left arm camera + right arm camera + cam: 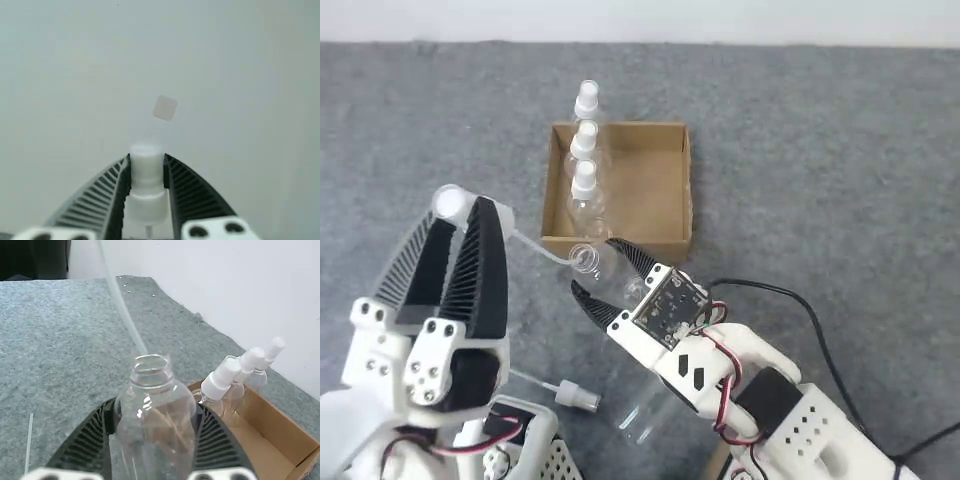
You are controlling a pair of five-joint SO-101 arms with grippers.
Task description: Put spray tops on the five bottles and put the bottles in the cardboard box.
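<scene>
Near side of cardboard box (665, 190) (270, 435): open bottle (592, 262) (152, 410), clear, uncapped, off the carpet, just outside the box's near wall, mouth turned toward the left.
Right gripper (595, 266) (154, 415): jaws pinching the open bottle around its body, one black finger on each side, neck sticking out past the tips.
Spray top (448, 202) (146, 175): white, up at the left of the scene, well left of the box.
Left gripper (460, 208) (146, 160): jaws clamped on the spray top's head, its end poking out beyond the fingertips.
Dip tube (535, 247) (122, 305): thin, clear, slanting from the spray top down and right to the open bottle's mouth; tip at the rim, cannot tell if inside.
Capped bottles (583, 145) (235, 375): three, upright in a row along the box's left wall, white tops on, touching or nearly so.
Spare spray top (578, 394): flat on the carpet, near edge, between the two arms, tube pointing left.
Spare bottle (645, 410): clear, lying beside the right arm's base, partly hidden under it.
Carpet (820, 150): grey, under everything.
Cable (800, 310): black, looping right of the right arm.
</scene>
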